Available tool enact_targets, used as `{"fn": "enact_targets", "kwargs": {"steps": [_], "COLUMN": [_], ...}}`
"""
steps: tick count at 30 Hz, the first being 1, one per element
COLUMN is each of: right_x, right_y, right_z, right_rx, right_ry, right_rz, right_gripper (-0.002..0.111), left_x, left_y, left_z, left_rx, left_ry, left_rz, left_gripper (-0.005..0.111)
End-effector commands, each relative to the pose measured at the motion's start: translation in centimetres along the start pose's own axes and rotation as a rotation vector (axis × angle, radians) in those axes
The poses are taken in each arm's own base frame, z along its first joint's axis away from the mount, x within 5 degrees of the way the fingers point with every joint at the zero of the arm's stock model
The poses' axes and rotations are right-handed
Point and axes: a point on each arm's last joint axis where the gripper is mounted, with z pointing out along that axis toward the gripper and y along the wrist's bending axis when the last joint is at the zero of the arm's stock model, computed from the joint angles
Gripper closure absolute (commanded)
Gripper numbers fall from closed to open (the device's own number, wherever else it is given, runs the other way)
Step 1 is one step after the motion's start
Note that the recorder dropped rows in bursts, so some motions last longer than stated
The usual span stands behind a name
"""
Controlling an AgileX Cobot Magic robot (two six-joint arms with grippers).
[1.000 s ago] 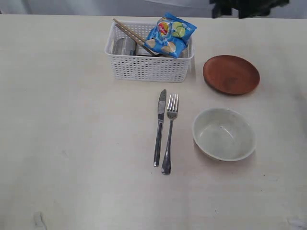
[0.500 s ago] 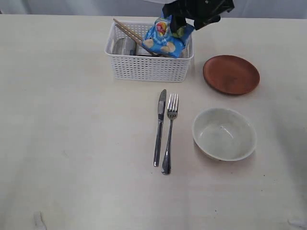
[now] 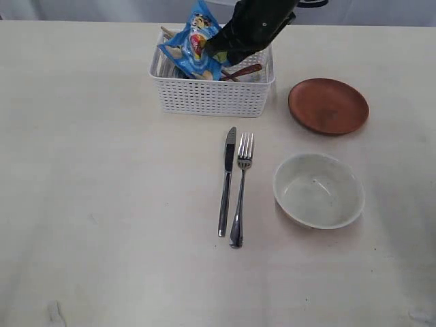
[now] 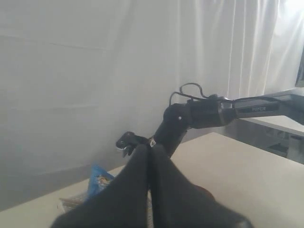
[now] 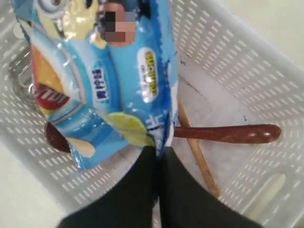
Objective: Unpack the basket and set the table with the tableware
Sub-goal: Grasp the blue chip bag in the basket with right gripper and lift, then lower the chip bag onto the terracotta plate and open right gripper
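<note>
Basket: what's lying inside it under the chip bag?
A wooden spoon and one chopstick show on the basket floor; the chip bag partly hides a metal cup.

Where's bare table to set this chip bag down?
Exterior view: widest free patch is the table left of basket and knife. Another strip runs below fork and bowl. Crowded on the right, where plate and bowl sit close.

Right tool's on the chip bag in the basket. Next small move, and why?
Probably lift straight up: the right tool looks shut on the edge of the chip bag, and the bag covers part of the wooden spoon and chopsticks inside the basket. Clearing it exposes them.
</note>
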Motion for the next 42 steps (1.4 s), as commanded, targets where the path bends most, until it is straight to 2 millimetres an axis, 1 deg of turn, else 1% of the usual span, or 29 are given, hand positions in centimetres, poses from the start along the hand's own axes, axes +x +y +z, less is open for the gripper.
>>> {"fn": "enact_targets", "kwargs": {"steps": [1,2,4,7,8,10,12,14,16,20,22,24,26,29,32,38,40,42], "right_x": [-0.3,-0.4,-0.6,-0.7,-0.7,-0.5,0.2,1.3,2.9,7.5,9.8,11.5,13.0,14.5,15.3,16.0,16.1,16.1], "right_y": [0.2,0.3,0.3,-0.2,-0.4,-0.6,-1.1,-2.0,-3.0,-5.6,-7.0,-8.4,-9.1,-9.6,-10.0,-10.9,-11.2,-11.2], "right_z": [-0.8,-1.3,-3.3,-7.7,-8.7,-10.5,-12.2,-13.6,-14.8,-16.6,-16.8,-16.4,-15.6,-13.8,-12.0,-8.3,-7.4,-7.0], "right_rx": [-0.001,0.001,0.030,0.111,0.125,0.135,0.149,0.163,0.177,0.174,0.157,0.139,0.103,0.090,0.106,0.084,0.082,0.076], "right_ry": [-0.013,-0.012,-0.010,-0.013,-0.014,-0.016,-0.017,-0.014,0.007,0.118,0.163,0.144,0.141,0.132,0.130,0.162,0.155,0.150], "right_rz": [-0.020,-0.027,-0.059,-0.061,-0.055,-0.042,-0.016,0.023,0.070,0.210,0.303,0.420,0.489,0.513,0.526,0.560,0.576,0.565], "right_gripper": [0.109,0.109,0.109,0.109,0.109,0.109,0.109,0.109,0.109,0.109,0.109,0.109,0.109,0.109,0.109,0.108,0.108,0.108], "left_x": [0.0,0.0,0.0,0.0,0.0,0.0,0.0,0.0,0.0,0.0,0.0,0.0,0.0,0.0,0.0,0.0,0.0,0.0], "left_y": [0.0,0.0,0.0,0.0,0.0,0.0,0.0,0.0,0.0,0.0,0.0,0.0,0.0,0.0,0.0,0.0,0.0,0.0], "left_z": [0.0,0.0,0.0,0.0,0.0,0.0,0.0,0.0,0.0,0.0,0.0,0.0,0.0,0.0,0.0,0.0,0.0,0.0], "left_rx": [-0.003,-0.003,-0.003,-0.003,-0.003,-0.003,-0.003,-0.003,-0.003,-0.003,-0.003,-0.003,-0.002,-0.002,-0.002,-0.002,-0.002,-0.002], "left_ry": [-0.011,-0.011,-0.011,-0.011,-0.011,-0.009,-0.009,-0.009,-0.009,-0.009,-0.009,-0.009,-0.007,-0.007,-0.007,-0.007,-0.007,-0.007], "left_rz": [-0.016,-0.016,-0.016,-0.016,-0.016,-0.016,-0.016,-0.016,-0.016,-0.016,-0.016,-0.016,-0.016,-0.016,-0.016,-0.016,-0.016,-0.016], "left_gripper": [0.107,0.107,0.107,0.107,0.107,0.107,0.107,0.107,0.107,0.107,0.107,0.107,0.107,0.107,0.107,0.107,0.107,0.107]}}
